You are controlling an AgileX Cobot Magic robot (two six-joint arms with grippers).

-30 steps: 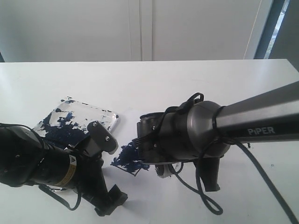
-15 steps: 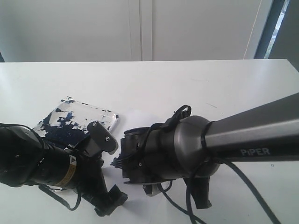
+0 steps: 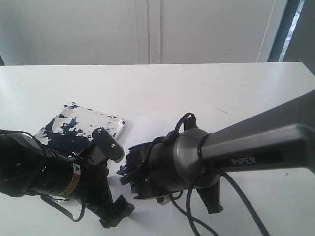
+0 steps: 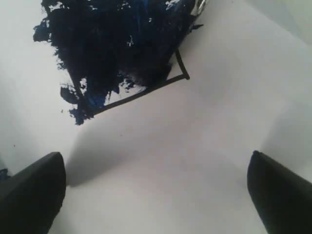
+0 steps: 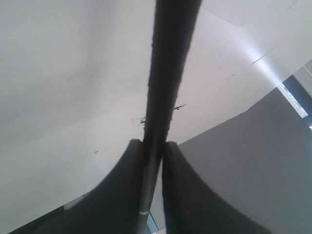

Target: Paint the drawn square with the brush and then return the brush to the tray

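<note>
The brush [image 5: 168, 73] is a black stick running up the right wrist view, and my right gripper [image 5: 155, 151] is shut on its handle. In the exterior view the right arm's wrist [image 3: 165, 169] hangs low over the drawn square [image 3: 122, 170] and hides most of it, along with the brush. The left wrist view shows the square [image 4: 122, 48] thickly smeared with dark blue paint, one black outlined corner [image 4: 183, 74] left bare. My left gripper [image 4: 156, 195] stands open above blank paper beside the square. The tray [image 3: 81, 125], blotched with blue, lies at the left, behind the left arm [image 3: 44, 172].
A white paper sheet [image 3: 145, 125] lies under the square on the white table [image 3: 197, 88]. Black cables [image 3: 211, 211] loop under the right arm near the front edge. A white wall [image 3: 147, 29] rises behind the table.
The right arm has swung left and lowered over the painted square, which showed a second ago and is now mostly covered. The left arm has not moved.
</note>
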